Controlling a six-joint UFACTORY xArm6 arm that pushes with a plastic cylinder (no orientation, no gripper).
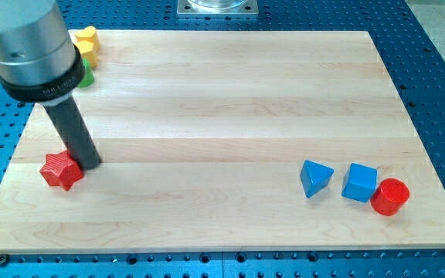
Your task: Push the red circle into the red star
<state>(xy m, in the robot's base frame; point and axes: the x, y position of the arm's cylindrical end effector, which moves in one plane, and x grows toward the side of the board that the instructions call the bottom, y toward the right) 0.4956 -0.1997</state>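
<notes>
The red circle (390, 196), a short cylinder, stands at the view's lower right, touching the blue cube (359, 183). The red star (60, 170) lies at the view's lower left, far from the circle. My tip (90, 164) rests on the board right against the star's right side. The dark rod rises from it up and to the left into the grey arm body.
A blue triangle block (315, 177) sits just left of the blue cube. A yellow block (89, 38) and a green block (86, 75) sit at the board's top left corner, partly hidden behind the arm. The wooden board (222, 93) lies on a blue perforated table.
</notes>
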